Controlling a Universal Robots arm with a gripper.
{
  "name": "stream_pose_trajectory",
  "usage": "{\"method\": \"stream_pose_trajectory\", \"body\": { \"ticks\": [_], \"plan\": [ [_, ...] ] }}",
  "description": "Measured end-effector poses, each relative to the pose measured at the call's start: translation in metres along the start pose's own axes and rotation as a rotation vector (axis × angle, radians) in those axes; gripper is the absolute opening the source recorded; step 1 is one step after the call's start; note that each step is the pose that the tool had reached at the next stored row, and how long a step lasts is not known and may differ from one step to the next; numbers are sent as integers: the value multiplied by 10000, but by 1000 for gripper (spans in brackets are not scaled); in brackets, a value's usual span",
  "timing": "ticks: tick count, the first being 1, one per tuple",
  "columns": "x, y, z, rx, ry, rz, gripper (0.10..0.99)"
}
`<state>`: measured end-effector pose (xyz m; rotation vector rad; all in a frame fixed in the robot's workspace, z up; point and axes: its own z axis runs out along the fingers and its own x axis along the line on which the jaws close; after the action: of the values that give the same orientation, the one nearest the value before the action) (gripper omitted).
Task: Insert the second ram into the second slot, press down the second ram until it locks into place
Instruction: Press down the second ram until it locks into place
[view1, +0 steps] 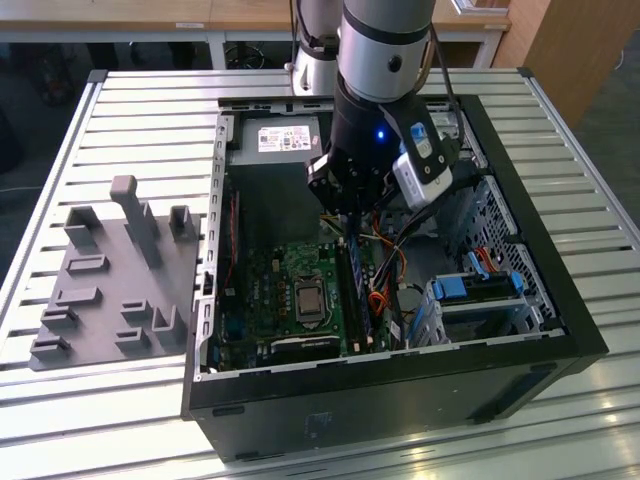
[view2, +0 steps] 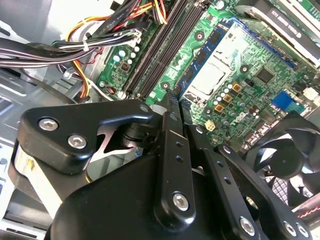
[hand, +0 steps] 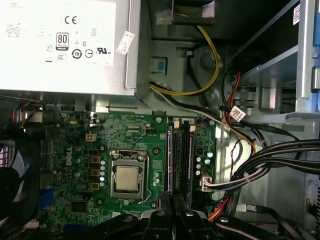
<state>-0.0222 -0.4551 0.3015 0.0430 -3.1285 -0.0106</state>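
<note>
A black steel computer case (view1: 400, 400) lay open on a ribbed aluminium table (view1: 130, 110). A matte grey moulded fixture (view1: 110, 290) with upright pegs and slots sat on the table at the exterior view's left. Inside the case, a glossy green motherboard (hand: 75, 150) carried a square metal processor socket (hand: 127, 177). A plain grey sheet-metal power supply (hand: 65, 45) sat at its far side. Bundled black, yellow and orange cables (hand: 270, 160) ran along the exterior view's right, past a bright blue plastic bracket (view1: 480, 290).

The gripper (view1: 350, 232), built of black bolted linkage bars, reached down into the case from the silver arm. Its slim fingers (view2: 170, 130) were drawn together to a narrow tip, and nothing could be seen held between them.

The second ram (view1: 356, 295), a long, thin dark-blue stick, stood on edge among the narrow black slots just to the exterior view's right of the socket. It ran from far to near. The fingertips were directly over its line, toward its far end. I could not tell whether they touched its top edge, or whether it was fully seated.
</note>
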Motion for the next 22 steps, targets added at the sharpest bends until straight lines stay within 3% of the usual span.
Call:
{"method": "stream_pose_trajectory", "body": {
  "ticks": [22],
  "plan": [
    [-2,-2,207,2,1,-169,137]
  ]
}}
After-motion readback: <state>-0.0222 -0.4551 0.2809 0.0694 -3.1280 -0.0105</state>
